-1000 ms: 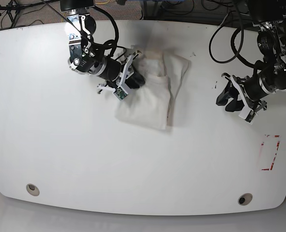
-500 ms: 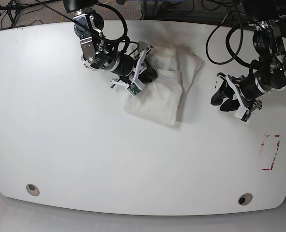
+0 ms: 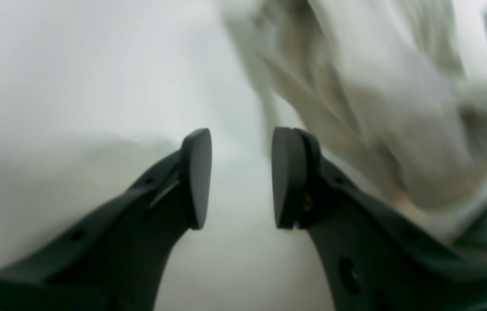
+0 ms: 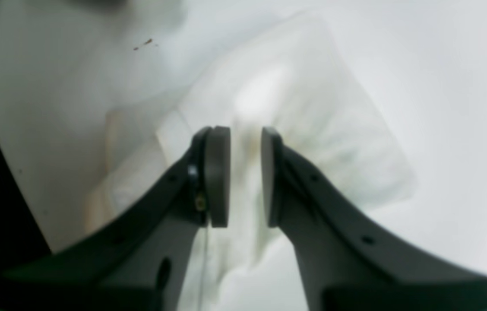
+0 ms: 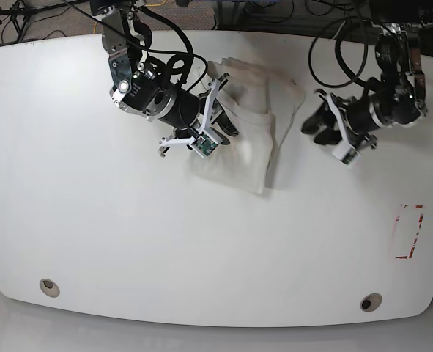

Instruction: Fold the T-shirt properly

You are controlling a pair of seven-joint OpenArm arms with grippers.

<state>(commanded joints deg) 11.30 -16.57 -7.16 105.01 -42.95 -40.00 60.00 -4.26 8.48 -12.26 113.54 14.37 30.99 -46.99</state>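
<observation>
Both arms have closed in on the garment since the earlier base pictures: the left gripper [image 5: 317, 126] has travelled from well apart at 3 o'clock to just beside the shirt's edge, and the right gripper [image 5: 217, 132] has shifted down over the cloth.

1. Table [image 5: 128, 242]: white, bare from 4 through 8 o'clock, which leaves ample room to sweep a fold toward the near edge. A red-marked rectangle [image 5: 409, 231] lies at 4 o'clock, well apart from the work.

2. T-shirt [image 5: 239, 150]: lies at 12 o'clock on the table, already doubled into a rough rectangle, with a bunched lobe toward 2 o'clock. Its far edge sits near the table's far rim, so there is little room that way; in my judgement any drag should go toward 6 o'clock.

3. Right gripper: jaws parted with a narrow gap, nothing pinched; the right wrist view shows cloth beneath them.

4. Left gripper: jaws parted, released, with rumpled cloth at 1 o'clock in its wrist view.

Recommended procedure: take the bunched lobe by its edge only, gathering all layers, lift little, and lay it over flat. Probable fault: catching one layer and unfolding the stack.
</observation>
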